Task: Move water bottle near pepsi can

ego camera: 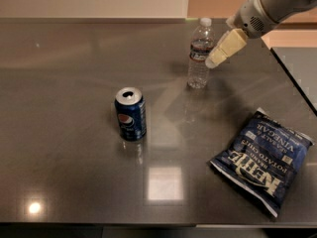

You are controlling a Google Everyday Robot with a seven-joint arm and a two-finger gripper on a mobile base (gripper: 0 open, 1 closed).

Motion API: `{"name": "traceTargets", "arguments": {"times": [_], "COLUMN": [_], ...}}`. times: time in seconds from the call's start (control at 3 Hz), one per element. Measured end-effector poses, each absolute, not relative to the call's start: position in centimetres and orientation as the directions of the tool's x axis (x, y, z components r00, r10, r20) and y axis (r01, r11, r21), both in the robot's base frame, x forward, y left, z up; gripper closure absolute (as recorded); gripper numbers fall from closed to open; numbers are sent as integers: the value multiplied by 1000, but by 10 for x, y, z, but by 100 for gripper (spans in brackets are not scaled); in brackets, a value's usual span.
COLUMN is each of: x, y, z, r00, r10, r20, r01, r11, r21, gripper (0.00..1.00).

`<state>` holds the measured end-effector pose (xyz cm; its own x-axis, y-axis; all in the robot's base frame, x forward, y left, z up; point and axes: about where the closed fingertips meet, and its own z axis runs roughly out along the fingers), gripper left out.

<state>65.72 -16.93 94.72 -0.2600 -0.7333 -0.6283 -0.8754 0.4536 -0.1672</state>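
The water bottle, clear and ribbed with a white cap and a dark label band, stands upright at the back middle of the dark table. The pepsi can, blue with a silver top, stands upright to the bottle's front left, well apart from it. My gripper, cream-coloured on a grey-white arm, reaches in from the upper right. Its tip is right beside the bottle's right side at label height; I cannot tell whether it touches.
A flat dark-blue chip bag with white lettering lies at the front right of the table. The table's right edge runs diagonally behind the arm. A pale wall stands at the back.
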Motion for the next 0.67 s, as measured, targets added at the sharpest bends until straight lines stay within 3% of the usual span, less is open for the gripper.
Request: {"name": "traceTargets", "arguments": {"times": [0.67], "x": [683], "y": [-142], "z": [942], "r00": [-248], "r10": [-668], "r20": [-702], "r01": [-874], "r11": [467], "r21": [-135], "gripper": [0]}}
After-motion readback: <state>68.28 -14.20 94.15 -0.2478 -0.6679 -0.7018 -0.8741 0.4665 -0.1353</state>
